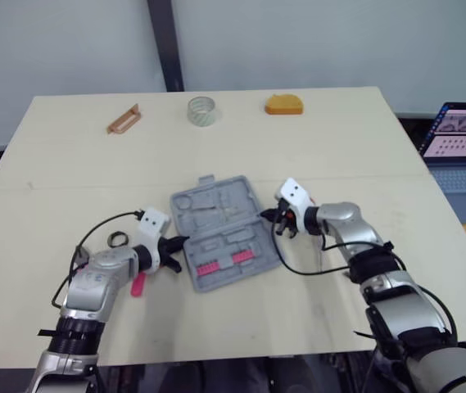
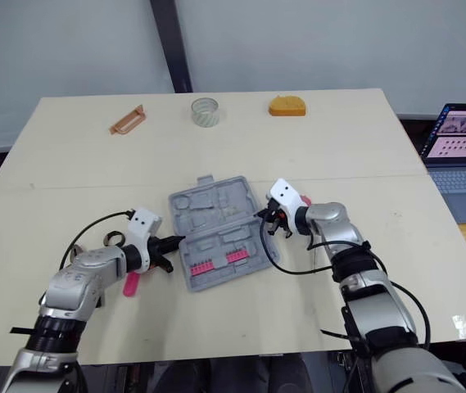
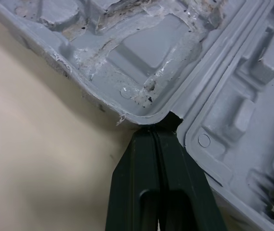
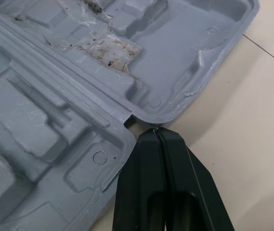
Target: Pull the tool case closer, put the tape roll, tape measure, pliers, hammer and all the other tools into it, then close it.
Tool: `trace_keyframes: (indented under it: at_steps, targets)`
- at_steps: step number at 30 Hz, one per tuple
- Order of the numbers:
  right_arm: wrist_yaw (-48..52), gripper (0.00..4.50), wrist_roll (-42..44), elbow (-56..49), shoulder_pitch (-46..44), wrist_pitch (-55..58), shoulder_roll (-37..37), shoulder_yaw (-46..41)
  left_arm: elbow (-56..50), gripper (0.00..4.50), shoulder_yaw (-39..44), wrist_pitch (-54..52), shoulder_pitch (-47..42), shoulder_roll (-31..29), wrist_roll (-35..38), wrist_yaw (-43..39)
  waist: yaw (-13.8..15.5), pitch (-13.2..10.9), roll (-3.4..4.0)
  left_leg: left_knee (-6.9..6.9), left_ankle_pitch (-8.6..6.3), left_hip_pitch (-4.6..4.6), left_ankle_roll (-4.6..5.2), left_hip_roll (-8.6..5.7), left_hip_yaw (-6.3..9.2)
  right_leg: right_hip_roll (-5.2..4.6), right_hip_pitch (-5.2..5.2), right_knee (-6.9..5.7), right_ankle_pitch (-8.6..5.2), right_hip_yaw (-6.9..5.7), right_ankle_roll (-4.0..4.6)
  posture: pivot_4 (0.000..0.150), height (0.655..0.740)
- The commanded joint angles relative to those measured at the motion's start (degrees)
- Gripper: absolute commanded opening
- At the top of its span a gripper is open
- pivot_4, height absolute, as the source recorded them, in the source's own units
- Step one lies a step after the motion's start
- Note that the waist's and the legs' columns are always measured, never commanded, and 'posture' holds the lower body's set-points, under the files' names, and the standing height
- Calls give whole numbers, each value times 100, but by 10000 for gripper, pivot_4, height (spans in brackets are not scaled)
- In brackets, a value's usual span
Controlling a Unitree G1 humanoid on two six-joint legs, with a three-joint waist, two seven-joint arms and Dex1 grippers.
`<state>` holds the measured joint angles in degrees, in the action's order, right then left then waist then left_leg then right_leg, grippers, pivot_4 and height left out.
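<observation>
Open laptop [image 1: 462, 135] beside pale table [image 1: 69, 180]

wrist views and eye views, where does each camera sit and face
Left eye view: head, facing forward and down at the table and open tool case; both arms show.
Right eye view: head, same scene, both arms.
Left wrist view: left wrist, along the shut left gripper at the case's hinge.
Right wrist view: right wrist, along the shut right gripper at the hinge's other end.
Both wrist views share the hinge.
</observation>
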<state>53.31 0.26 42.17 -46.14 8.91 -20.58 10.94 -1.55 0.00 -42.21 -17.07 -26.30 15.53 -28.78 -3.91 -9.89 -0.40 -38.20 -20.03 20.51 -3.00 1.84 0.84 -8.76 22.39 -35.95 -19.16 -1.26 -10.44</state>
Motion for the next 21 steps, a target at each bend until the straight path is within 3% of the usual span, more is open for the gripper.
trace_keyframes:
  at_steps: [1, 9, 21]
  targets:
    - [333, 452, 110, -405, 116, 19, 2, 30, -17, 481, -113, 171, -52, 86, -25, -84, -4, 0, 0, 0, 0, 0, 0, 0, 0, 0, 0, 0, 0, 0, 0, 1500, 7400]
    - [778, 452, 319, -1432, 630, 605, -211, 16, 2, 481, -296, 291, 111, -49, -85, -409, -6, 0, 0, 1, 0, 0, 0, 0, 1, 0, -1, 1, 0, -1, 0, 1500, 7400]
    - [1006, 452, 853, -3885, 2095, 2040, -614, 87, -856, 481, -446, 25, 933, -689, 12, -1036, 84, 0, 0, 2, -1, -1, 0, 0, 0, 0, 0, 6, 0, 0, 0, 1500, 7400]
